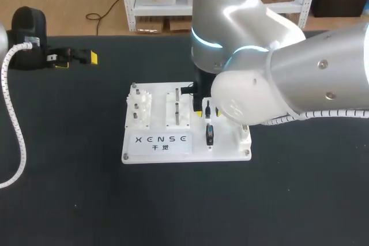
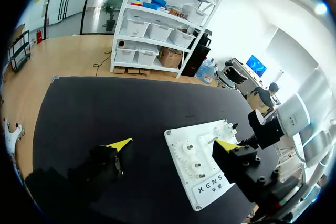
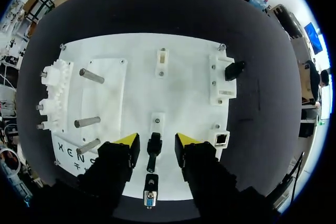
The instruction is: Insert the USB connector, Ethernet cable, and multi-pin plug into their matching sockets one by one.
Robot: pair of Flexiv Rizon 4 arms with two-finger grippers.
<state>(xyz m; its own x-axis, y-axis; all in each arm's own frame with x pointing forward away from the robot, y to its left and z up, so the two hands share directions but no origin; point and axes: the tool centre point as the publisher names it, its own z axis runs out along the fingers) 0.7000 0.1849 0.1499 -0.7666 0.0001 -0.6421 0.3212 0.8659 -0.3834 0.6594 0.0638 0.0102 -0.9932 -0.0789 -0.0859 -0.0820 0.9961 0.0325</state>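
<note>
Our right gripper (image 3: 156, 141) closing: yellow tips straddle slim black connector (image 3: 153, 149), likely USB, lying on white plastic fixture board (image 3: 184, 56); no contact visible. Risk we judge: off-centre closing skews connector, which then jams at socket. Blue-faced multi-pin plug (image 3: 150, 196), nearer wrist, could get nudged. Our left gripper (image 1: 76, 60) released, empty, well apart from board.
</note>
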